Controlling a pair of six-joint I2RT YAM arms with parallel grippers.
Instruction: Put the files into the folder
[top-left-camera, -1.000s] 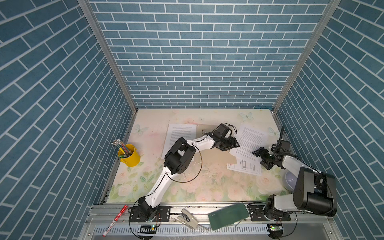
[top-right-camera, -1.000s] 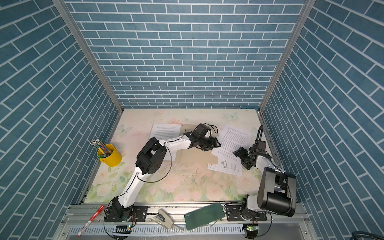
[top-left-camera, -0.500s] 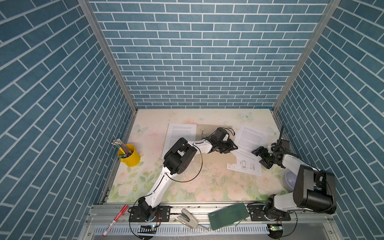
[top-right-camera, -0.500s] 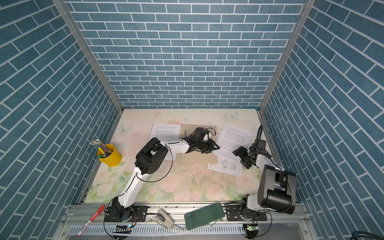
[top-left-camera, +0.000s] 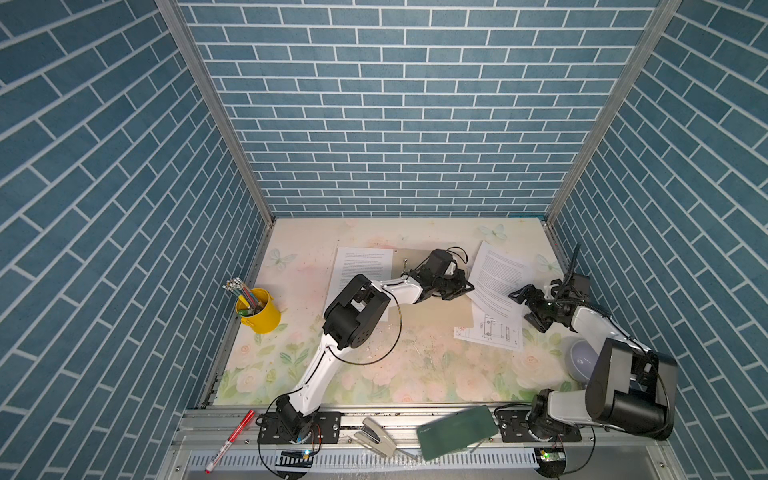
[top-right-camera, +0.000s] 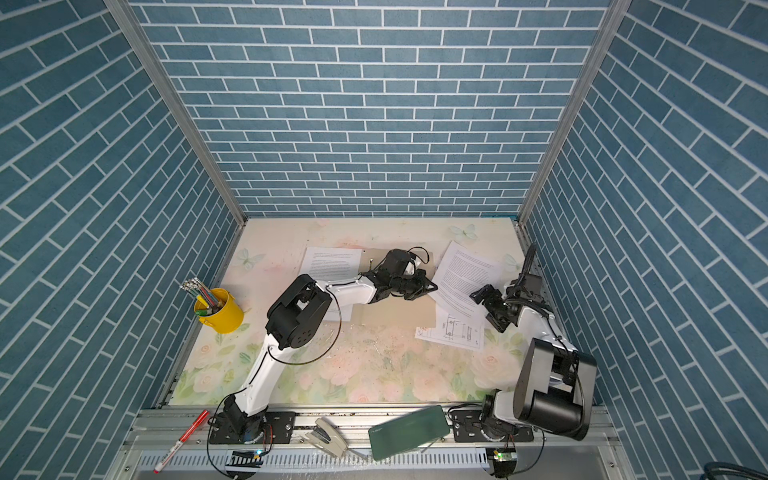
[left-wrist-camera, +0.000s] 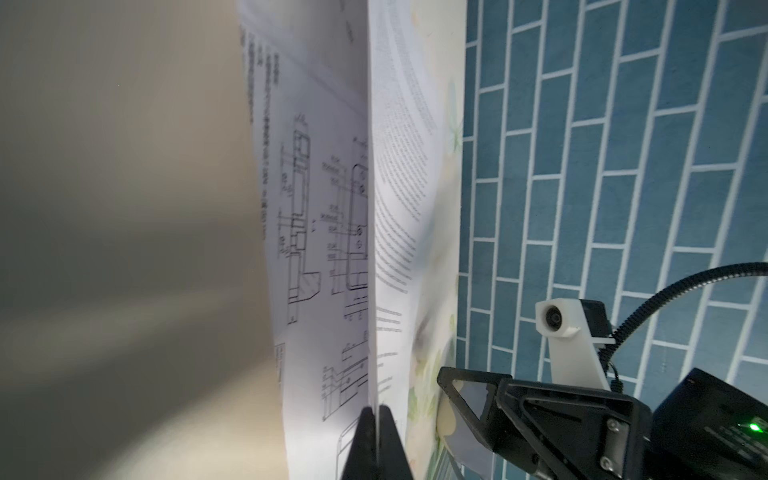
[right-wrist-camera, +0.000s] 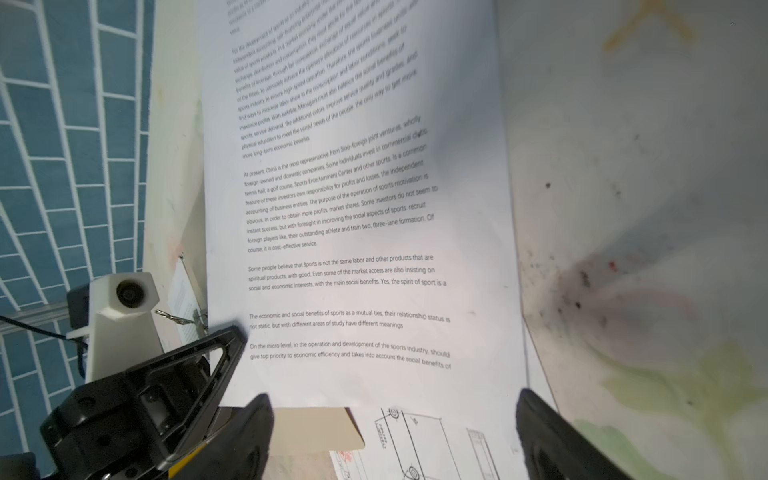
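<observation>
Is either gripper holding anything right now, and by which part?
The left gripper pinches the white printed-text paper sheet by its long edge nearest the tan cardboard folder. The right gripper is open, holding nothing.

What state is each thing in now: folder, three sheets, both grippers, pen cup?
Tan kraft cardboard folder: open, lying flat.
White text sheet on the left: lying on the folder's left half.
White text sheet on the right: edge pinched, overlapping the drawing sheet.
White line-drawing sheet: flat, partly covered.
Left gripper: shut on the right text sheet's edge.
Right gripper: open, holding nothing.
Yellow metal cup: upright, holding pens.
</observation>
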